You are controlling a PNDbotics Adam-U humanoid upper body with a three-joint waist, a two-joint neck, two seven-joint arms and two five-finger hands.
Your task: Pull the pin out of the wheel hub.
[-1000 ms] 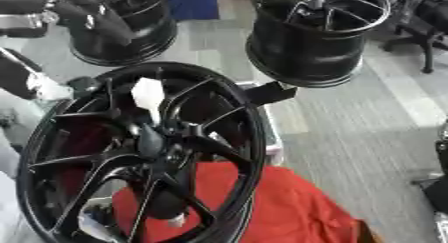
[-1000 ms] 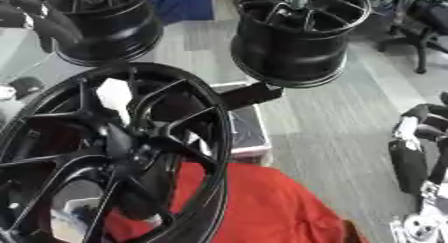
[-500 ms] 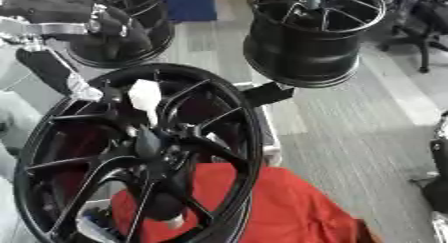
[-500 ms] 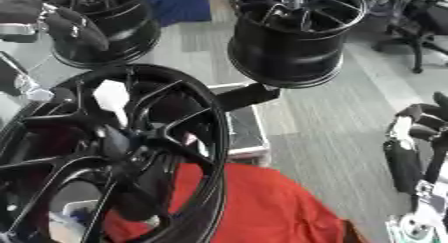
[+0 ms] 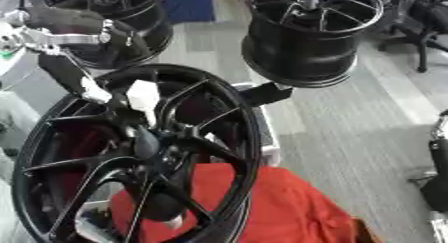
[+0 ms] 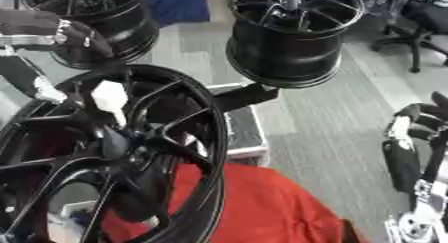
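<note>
— Where is the wheel hub [image 5: 140, 152] sitting right now?

— It is standing tilted in the foreground, a big black spoked rim filling the lower left of both views, with a red cloth [image 5: 289, 207] lying under and beside it.

— And the pin?

— A white pin [image 5: 143, 99] is sticking up from a spoke near the top of the hub, just above the centre. It is still lodged in the wheel.

— What is the left robot hand [image 5: 92, 89] doing?

— It is reaching in from the upper left, over the rim. A pale fingertip is hanging just beside the white piece, to its left. I cannot tell whether it is touching it, and I cannot tell whether the fingers are spread or curled, because the black parts are blending into the black spokes.

— And the right robot hand [image 6: 416, 137]?

— It is showing at the right edge of the right eye view, well apart from the hub, black with silver joints. Its fingers are looking curled at the top, gripping nothing.

— Anything else around?

— Two more black wheels are standing behind, one [image 5: 109, 22] at upper left and one [image 5: 311, 32] at upper centre, on a grey floor [image 5: 350, 127]. A black arm-like bracket [image 6: 245, 97] is poking out between the front hub and the rear wheel.
</note>
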